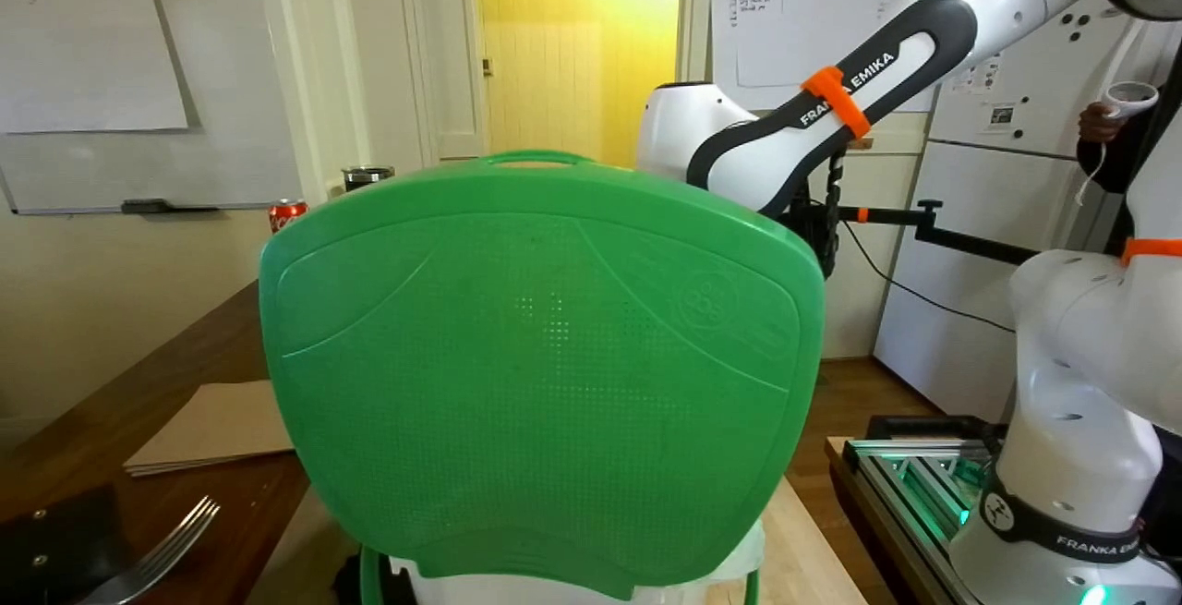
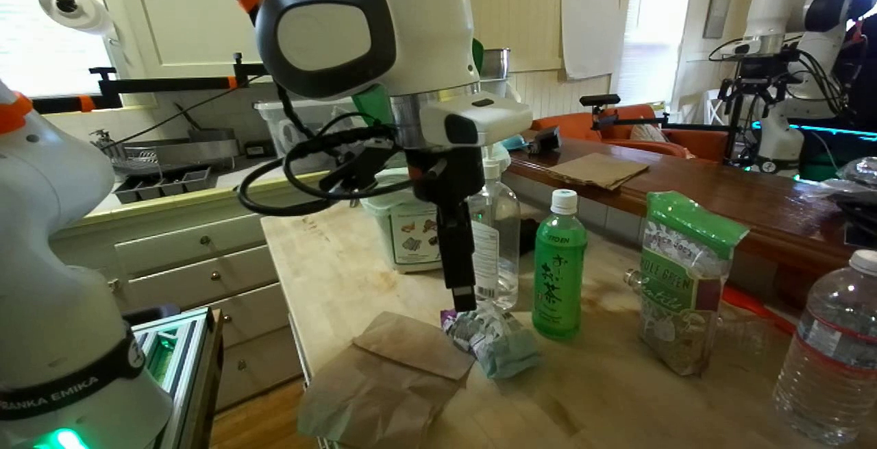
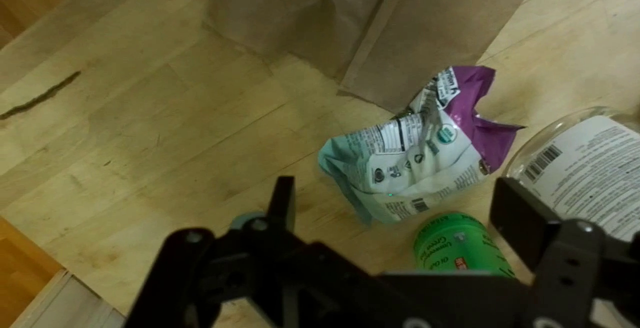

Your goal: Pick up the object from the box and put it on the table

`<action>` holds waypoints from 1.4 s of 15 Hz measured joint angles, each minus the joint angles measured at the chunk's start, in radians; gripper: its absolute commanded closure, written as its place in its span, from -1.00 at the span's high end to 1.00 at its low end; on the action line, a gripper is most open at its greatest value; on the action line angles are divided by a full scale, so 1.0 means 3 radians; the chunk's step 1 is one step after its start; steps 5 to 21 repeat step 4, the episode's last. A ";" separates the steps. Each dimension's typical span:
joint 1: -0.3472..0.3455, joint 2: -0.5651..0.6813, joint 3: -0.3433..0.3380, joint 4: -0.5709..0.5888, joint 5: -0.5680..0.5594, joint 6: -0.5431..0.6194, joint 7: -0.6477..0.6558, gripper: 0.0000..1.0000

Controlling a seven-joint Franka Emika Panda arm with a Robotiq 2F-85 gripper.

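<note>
- Well, from where I stand the gripper (image 2: pixel 464 296) points down over the pale wooden table (image 2: pixel 336 274), its tips near a crumpled packet (image 2: pixel 495 341).
- Wide apart, that's how its fingers (image 3: pixel 284 200) are in the wrist view, with the packet showing in the space beyond them.
- As for the packet, white and pale teal with a purple end, it lies on the table, right at the edge of some brown paper (image 2: pixel 384 394).
- Close by, a clear pump bottle (image 2: pixel 505 243) and a green tea bottle (image 2: pixel 558 277) both stand upright.
- Further along I see a green-topped bag (image 2: pixel 685 288) and a big water bottle (image 2: pixel 828 356), and back behind the gripper a tub (image 2: pixel 416 236) with a pictured label.
- In an exterior view, a large green panel (image 1: pixel 545 374) hides the gripper and much of the table; a fork (image 1: pixel 162 554) lies on the dark counter (image 1: pixel 217 342).
</note>
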 measured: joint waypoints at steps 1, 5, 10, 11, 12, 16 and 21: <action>0.0001 0.0000 0.0000 0.0001 0.0000 0.0000 0.0000 0.98; 0.0002 0.0001 0.0000 0.0004 0.0000 0.0000 0.0000 0.99; 0.0002 0.0001 0.0000 0.0004 0.0000 0.0000 0.0000 0.99; 0.0002 0.0001 0.0000 0.0004 0.0000 0.0000 0.0000 0.99; 0.0002 0.0001 0.0000 0.0004 0.0000 0.0000 0.0000 0.99; 0.0002 0.0001 0.0000 0.0004 0.0000 0.0000 0.0000 0.99; 0.0002 0.0001 0.0000 0.0004 0.0000 0.0000 0.0000 0.99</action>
